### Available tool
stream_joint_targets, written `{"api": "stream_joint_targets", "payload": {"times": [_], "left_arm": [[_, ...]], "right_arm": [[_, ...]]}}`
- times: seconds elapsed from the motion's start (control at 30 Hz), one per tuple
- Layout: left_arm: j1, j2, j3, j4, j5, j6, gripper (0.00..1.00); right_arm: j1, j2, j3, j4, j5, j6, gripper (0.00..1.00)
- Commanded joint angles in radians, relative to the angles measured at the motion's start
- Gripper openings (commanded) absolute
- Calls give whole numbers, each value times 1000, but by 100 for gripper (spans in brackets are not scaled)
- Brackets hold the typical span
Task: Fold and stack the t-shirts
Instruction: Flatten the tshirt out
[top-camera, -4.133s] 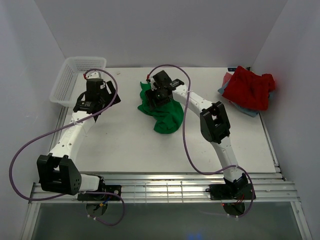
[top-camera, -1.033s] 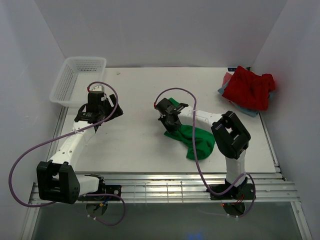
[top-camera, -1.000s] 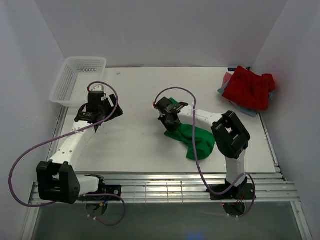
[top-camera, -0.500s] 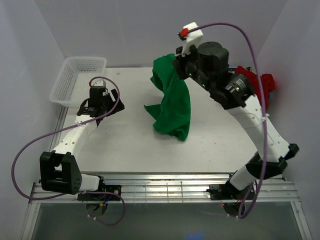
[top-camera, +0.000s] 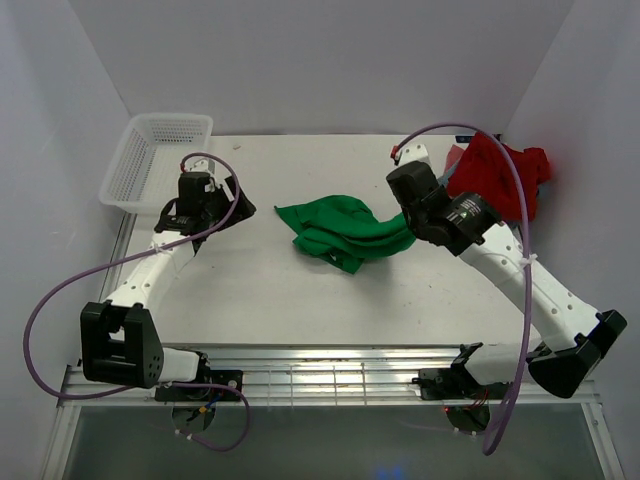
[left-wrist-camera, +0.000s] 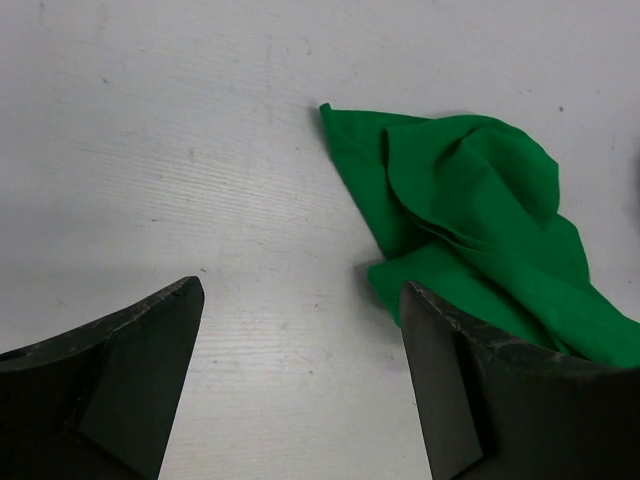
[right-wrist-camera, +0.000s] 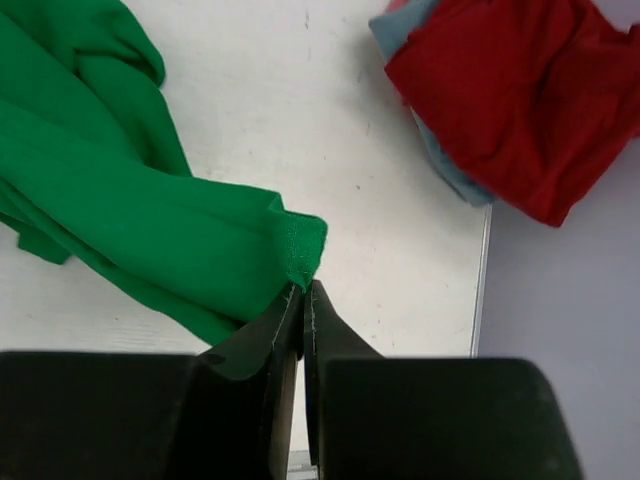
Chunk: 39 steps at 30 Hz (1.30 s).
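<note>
A bright green t-shirt (top-camera: 335, 230) lies crumpled in loose folds on the middle of the white table. My right gripper (top-camera: 407, 230) is shut on its right-hand edge; in the right wrist view the jaws (right-wrist-camera: 303, 287) pinch a hem corner of the green t-shirt (right-wrist-camera: 150, 230). A red t-shirt (top-camera: 505, 175) is heaped at the back right on a blue-grey one (right-wrist-camera: 440, 160). My left gripper (top-camera: 222, 207) stands open to the left of the green shirt, with nothing between its fingers (left-wrist-camera: 300, 290). The green t-shirt (left-wrist-camera: 470, 210) lies just ahead of it.
A white mesh basket (top-camera: 150, 155) stands at the back left corner. White walls close in the table on three sides. A metal rail (top-camera: 330, 375) with both arm bases runs along the near edge.
Half a second ago my right arm held the green t-shirt high in the air; now it is lowered, the shirt lies on the table, still pinched. The left gripper has barely moved.
</note>
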<state>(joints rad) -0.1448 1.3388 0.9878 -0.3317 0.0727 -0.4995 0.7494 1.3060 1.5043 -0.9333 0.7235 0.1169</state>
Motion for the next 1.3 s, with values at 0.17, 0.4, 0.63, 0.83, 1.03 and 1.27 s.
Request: {"api": "stream_joint_targets", "payload": {"times": [0.17,0.4,0.63,0.83,1.03,1.27], "left_arm": [[-44,52,-43,115,211,-34,88],[-196,267,41,128,144,-14,88],[-260,393,135,103,134,-71,86],[-262,413,109,145,156,-109,85],[-265,370,81,164,139,-172,51],[-272,395,72,171,191,-215,54]], "right_arm": [[-24,21,-64,-58,111,191,8],[-25,177,-50,-309,186,377,8],[-24,104,-110,-227,131,372,8],[-25,111,-133,-211,114,372,8],[-25,119,-147,-179,111,372,8],[-25,125,-150,-165,103,365,8]]}}
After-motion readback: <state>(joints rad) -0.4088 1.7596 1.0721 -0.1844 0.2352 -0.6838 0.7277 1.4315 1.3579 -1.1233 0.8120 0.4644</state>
